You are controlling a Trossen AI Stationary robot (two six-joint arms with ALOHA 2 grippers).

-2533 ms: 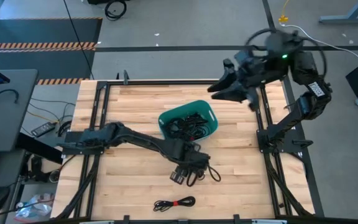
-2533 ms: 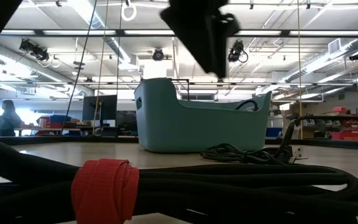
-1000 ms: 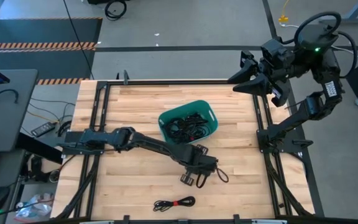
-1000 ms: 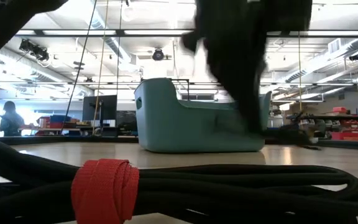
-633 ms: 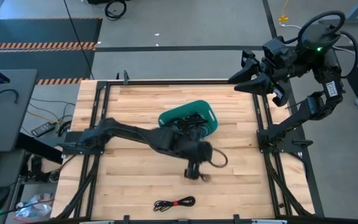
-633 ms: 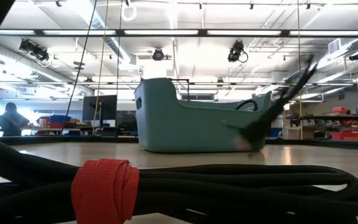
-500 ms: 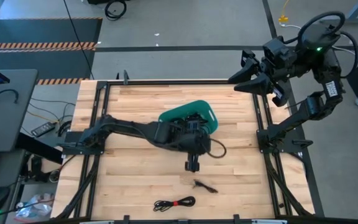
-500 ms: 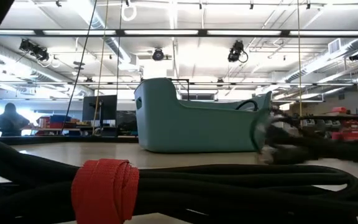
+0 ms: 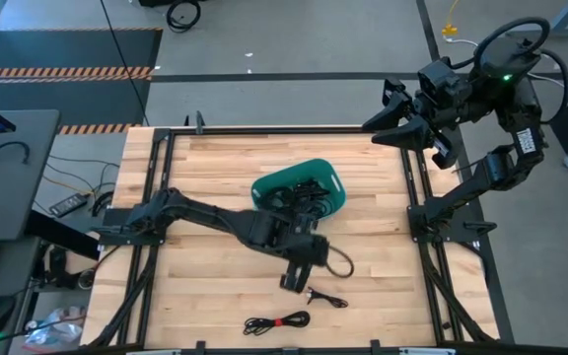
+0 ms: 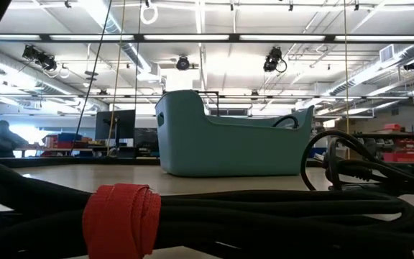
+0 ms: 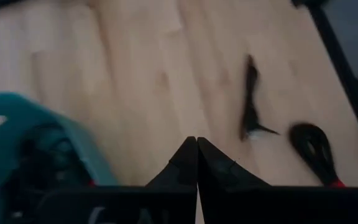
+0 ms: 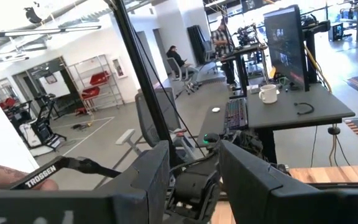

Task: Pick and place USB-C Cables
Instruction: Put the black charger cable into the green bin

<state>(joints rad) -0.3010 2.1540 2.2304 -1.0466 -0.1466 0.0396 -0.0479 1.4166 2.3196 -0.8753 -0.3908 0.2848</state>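
A thin black USB-C cable (image 9: 326, 297) lies loose on the wooden table near its near edge. It also shows in the left wrist view (image 11: 250, 112) and in the low view (image 10: 336, 173), where one loop stands up. My left gripper (image 9: 294, 283) is shut and empty just to its left, and its fingertips (image 11: 196, 142) meet short of the cable. A coiled cable with a red tie (image 9: 276, 321) lies nearer the near edge. The teal basket (image 9: 333, 182) holds several black cables (image 9: 299, 200). My right gripper (image 9: 371, 133) is open and raised over the table's far right corner.
The red-tied coil fills the foreground of the low view (image 10: 121, 219) and shows in the left wrist view (image 11: 316, 146). A black wiring loop (image 9: 339, 261) hangs at my left wrist. Black frame rails (image 9: 417, 197) run along the table's sides. Bare wood lies left of the basket.
My left gripper rose from the table toward the basket with the thin cable swinging below it. The cable fell to the table near the near edge. The gripper has since come back toward the near edge, beside the fallen cable.
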